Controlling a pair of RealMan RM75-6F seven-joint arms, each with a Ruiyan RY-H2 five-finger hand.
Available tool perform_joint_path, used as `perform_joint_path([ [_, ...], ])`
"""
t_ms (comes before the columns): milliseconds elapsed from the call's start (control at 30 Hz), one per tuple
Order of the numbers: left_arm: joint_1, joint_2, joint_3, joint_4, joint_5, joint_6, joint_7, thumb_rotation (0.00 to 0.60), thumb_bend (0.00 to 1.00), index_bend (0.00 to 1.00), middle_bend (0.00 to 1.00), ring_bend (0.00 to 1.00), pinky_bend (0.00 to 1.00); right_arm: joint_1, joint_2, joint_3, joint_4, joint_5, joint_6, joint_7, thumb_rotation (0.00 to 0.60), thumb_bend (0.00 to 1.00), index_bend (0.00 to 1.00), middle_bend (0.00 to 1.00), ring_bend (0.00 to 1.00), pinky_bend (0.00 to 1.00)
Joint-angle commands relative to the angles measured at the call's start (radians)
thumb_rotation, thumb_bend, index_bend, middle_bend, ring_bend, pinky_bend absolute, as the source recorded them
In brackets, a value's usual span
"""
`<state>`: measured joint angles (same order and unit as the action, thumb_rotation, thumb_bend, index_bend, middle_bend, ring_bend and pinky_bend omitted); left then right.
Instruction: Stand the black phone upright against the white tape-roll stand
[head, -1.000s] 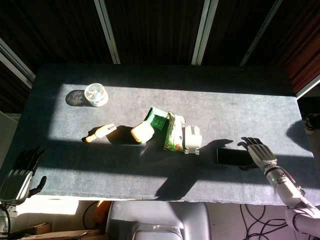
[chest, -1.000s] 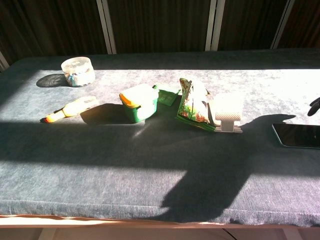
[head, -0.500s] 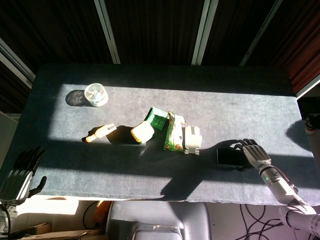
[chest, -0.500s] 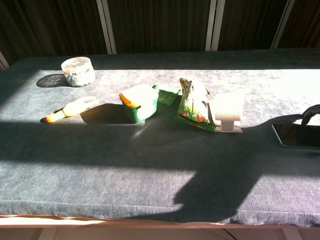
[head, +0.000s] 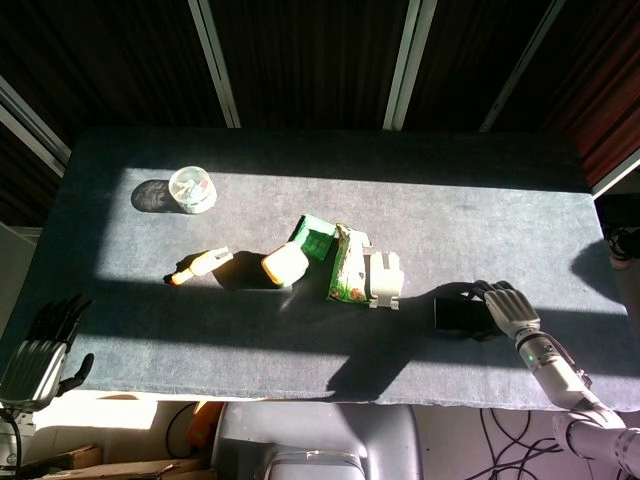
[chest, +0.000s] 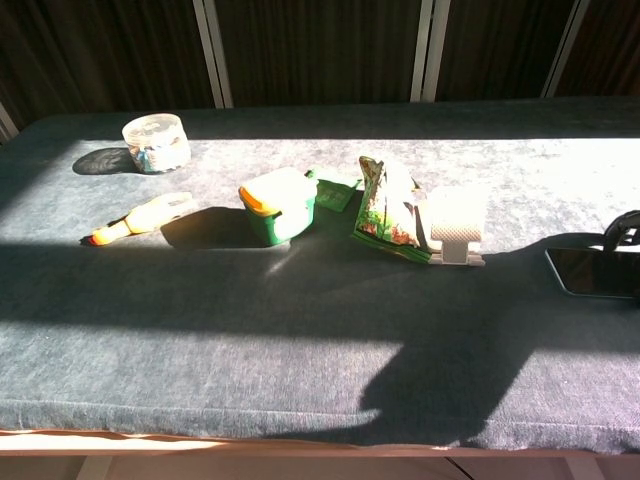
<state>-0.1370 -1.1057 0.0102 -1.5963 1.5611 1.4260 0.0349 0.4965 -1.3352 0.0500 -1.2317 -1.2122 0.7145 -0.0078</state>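
The black phone (head: 455, 316) (chest: 592, 272) lies flat on the table, right of the white tape-roll stand (head: 383, 280) (chest: 455, 228) and apart from it. My right hand (head: 505, 305) sits over the phone's right end with its fingers resting on it; the chest view shows only dark fingers (chest: 625, 232) at the frame's right edge. Whether a thumb is under the phone is hidden. My left hand (head: 45, 345) hangs off the table's near left corner, fingers apart and holding nothing.
A green snack bag (head: 347, 265) leans on the stand's left side. Further left are a green box with a yellow lid (head: 285, 264), a green card (head: 315, 238), an orange-tipped tool (head: 198, 266) and a clear round tub (head: 192, 189). The table's near edge (chest: 300, 420) lies mostly in sunlight.
My right hand has slid left and down onto the phone's right end, its fingers drawing in over it. The phone and my left hand have not moved.
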Motion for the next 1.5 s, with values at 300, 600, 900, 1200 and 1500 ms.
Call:
perform_joint_path([
  [300, 0.000, 0.001, 0.001, 0.000, 0.000, -0.001, -0.004, 0.600, 0.41, 0.00, 0.00, 0.00, 0.05, -0.011, -0.020, -0.004, 0.002, 0.011, 0.048, -0.049, 0.600, 0.32, 0.88, 0.61, 0.46, 0.34],
  [600, 0.000, 0.003, 0.001, 0.000, -0.001, -0.001, -0.009, 0.600, 0.41, 0.00, 0.00, 0.00, 0.05, -0.022, -0.027, -0.011, -0.014, 0.018, 0.091, -0.110, 0.600, 0.34, 0.96, 0.68, 0.50, 0.36],
  [900, 0.003, 0.007, 0.003, 0.002, 0.007, 0.009, -0.023, 0.600, 0.41, 0.00, 0.00, 0.00, 0.05, -0.033, -0.023, -0.015, -0.051, 0.043, 0.134, -0.200, 0.600, 0.35, 0.98, 0.70, 0.52, 0.36],
  [1200, 0.009, 0.010, 0.005, 0.004, 0.016, 0.022, -0.033, 0.600, 0.41, 0.00, 0.00, 0.00, 0.05, -0.045, -0.030, -0.017, -0.066, 0.059, 0.175, -0.263, 0.600, 0.36, 0.98, 0.70, 0.52, 0.36],
  [1500, 0.009, 0.010, 0.005, 0.005, 0.017, 0.022, -0.034, 0.600, 0.41, 0.00, 0.00, 0.00, 0.05, -0.060, -0.069, -0.025, -0.032, 0.060, 0.227, -0.338, 0.600, 0.37, 0.97, 0.70, 0.52, 0.38],
])
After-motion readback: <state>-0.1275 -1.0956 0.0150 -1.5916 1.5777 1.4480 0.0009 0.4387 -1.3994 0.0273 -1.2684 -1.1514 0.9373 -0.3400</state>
